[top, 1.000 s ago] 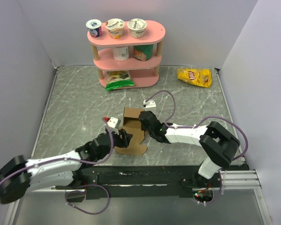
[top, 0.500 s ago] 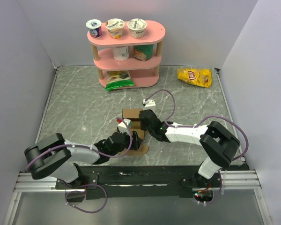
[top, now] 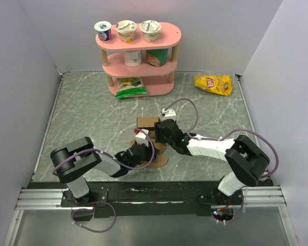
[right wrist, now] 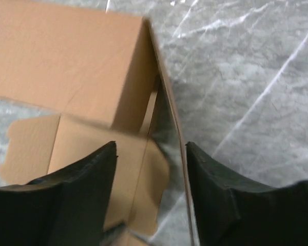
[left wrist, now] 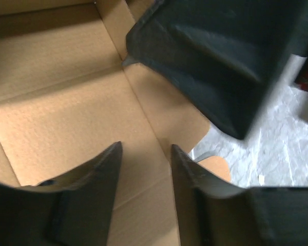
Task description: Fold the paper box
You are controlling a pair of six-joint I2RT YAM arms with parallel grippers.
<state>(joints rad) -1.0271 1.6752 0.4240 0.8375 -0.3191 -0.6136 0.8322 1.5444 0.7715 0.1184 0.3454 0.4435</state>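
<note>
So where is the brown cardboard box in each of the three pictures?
Top external: paper box near the picture's centre.
Left wrist: it fills the left and centre.
Right wrist: upper left, one wall running down the middle.
Shared landmark: the grey marble table, at right in both wrist views.

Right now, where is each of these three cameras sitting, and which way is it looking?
Top external: fixed above and behind the arms, looking down on the table, pink shelf, both arms and the paper box.
Left wrist: on the left arm, looking past the left hand, low in frame, at the box's inner cardboard.
Right wrist: on the right arm, looking past the right hand, low in frame, at a box wall and the table.
Shared: all three see the box.
</note>
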